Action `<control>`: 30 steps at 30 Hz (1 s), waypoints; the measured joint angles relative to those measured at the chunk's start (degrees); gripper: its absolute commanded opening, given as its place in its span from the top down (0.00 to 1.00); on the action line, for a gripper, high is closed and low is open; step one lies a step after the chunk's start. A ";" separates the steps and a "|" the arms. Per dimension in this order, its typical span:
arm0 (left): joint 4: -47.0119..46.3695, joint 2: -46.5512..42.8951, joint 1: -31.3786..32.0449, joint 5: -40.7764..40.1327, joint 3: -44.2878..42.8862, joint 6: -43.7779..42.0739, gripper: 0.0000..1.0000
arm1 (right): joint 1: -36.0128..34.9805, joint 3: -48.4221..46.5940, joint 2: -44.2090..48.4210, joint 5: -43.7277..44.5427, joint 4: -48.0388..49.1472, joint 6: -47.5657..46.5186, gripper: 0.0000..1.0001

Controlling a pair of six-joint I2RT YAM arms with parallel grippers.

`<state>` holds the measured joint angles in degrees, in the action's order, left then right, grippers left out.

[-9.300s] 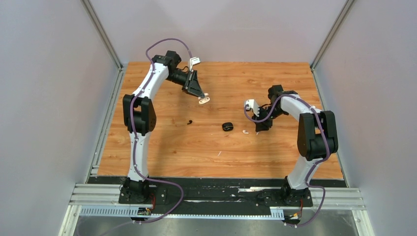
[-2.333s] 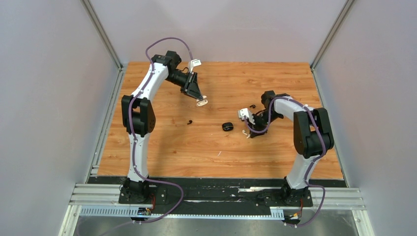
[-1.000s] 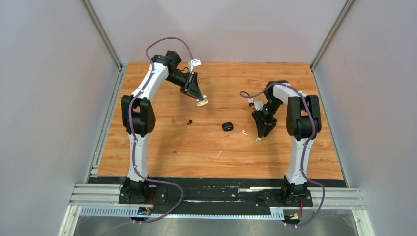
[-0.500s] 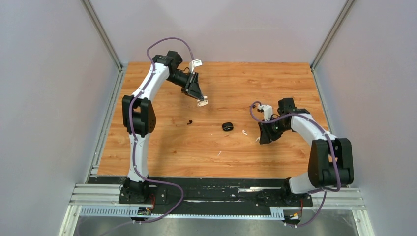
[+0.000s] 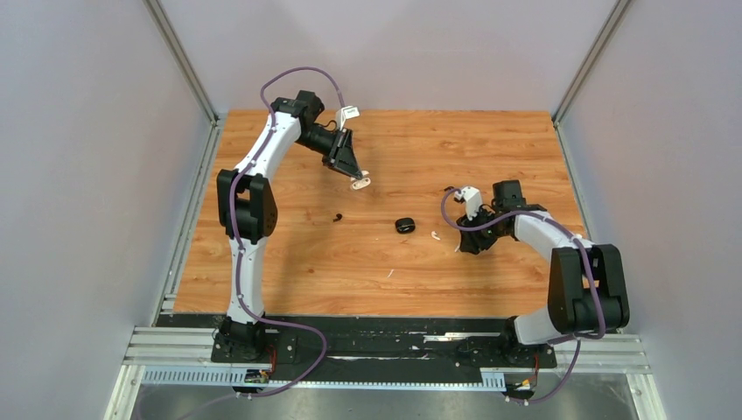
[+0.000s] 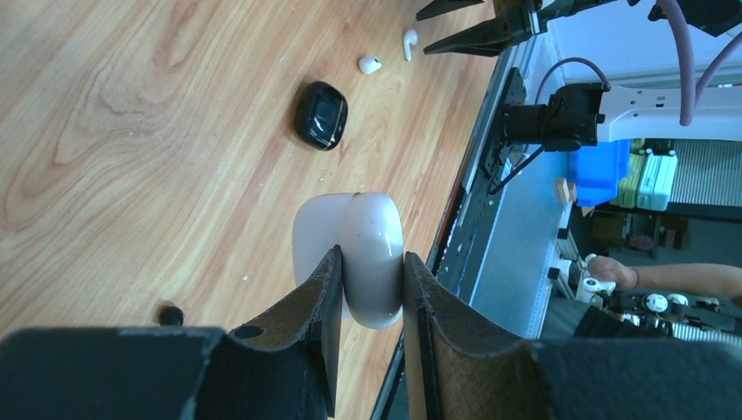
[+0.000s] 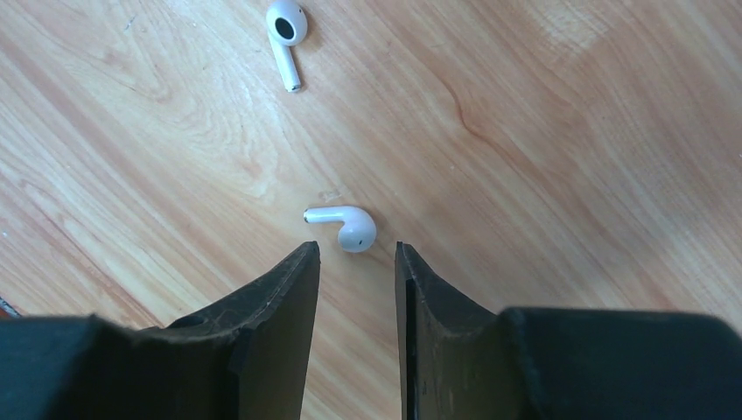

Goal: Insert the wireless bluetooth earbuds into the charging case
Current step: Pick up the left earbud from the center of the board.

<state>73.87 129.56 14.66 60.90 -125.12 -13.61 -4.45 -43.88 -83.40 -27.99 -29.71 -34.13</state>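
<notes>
Item: white earbud [image 7: 343,227], flat on the surface [image 7: 569,131] just beyond your right pincer [image 7: 354,254], jaws parted, empty. Likely light, hard, slick; pinch it across the bulb, not the stem. Your left pincer [image 6: 372,262] clamps the white case [image 6: 360,219].

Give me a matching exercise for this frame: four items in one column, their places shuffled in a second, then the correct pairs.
Items
1. white case
2. black case
3. black earbud
4. nearer white earbud

Places
A. on the wood, just ahead of the open right gripper
B. clamped in the left gripper
C. alone on the wood, left of the black case in the top view
D. on the wood near mid-table

Pairs: 1-B, 2-D, 3-C, 4-A
</notes>
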 measured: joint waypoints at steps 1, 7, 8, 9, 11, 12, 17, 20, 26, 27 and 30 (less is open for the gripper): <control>0.00 0.00 0.00 0.00 0.04 0.00 1.00 | -0.17 0.00 -0.46 0.11 0.37 -0.11 0.64; 0.00 0.00 0.00 -0.04 0.28 0.00 1.00 | -0.94 0.00 -2.25 0.74 1.81 -1.33 0.67; 0.02 0.00 0.00 -0.04 0.28 0.00 1.00 | -1.01 0.00 -2.49 0.92 2.01 -1.75 0.67; 0.00 0.00 0.00 -0.07 0.28 0.00 1.00 | -1.01 0.00 -2.71 0.96 2.19 -2.08 0.68; 0.00 0.00 0.00 -0.07 0.28 0.00 1.00 | -1.03 0.00 -2.89 1.29 2.62 -2.84 0.69; 0.00 0.00 0.00 -0.07 0.28 0.00 1.00 | -1.03 0.00 -2.89 1.40 2.69 -3.30 0.69; 0.00 0.00 0.00 -0.09 0.31 0.00 1.00 | -1.11 0.02 -3.26 1.55 3.23 -4.92 0.71; 0.00 0.00 0.00 -0.09 0.31 0.00 1.00 | -1.22 0.02 -3.43 1.51 3.82 -5.55 0.71; 0.00 0.00 0.00 -0.09 0.31 0.00 1.00 | -2.36 0.74 -3.45 1.46 6.08 -7.41 0.79; 0.00 0.00 0.00 -0.09 0.31 0.00 1.00 | -2.58 0.81 -3.45 1.44 6.43 -7.74 0.82; 0.00 0.00 0.00 -0.09 0.31 0.00 1.00 | -3.17 0.94 -3.45 1.42 7.34 -8.68 0.88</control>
<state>73.87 129.56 14.66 60.82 -124.81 -13.61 -7.62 -42.94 -86.85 -26.57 -22.37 -42.81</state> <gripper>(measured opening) 0.344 0.183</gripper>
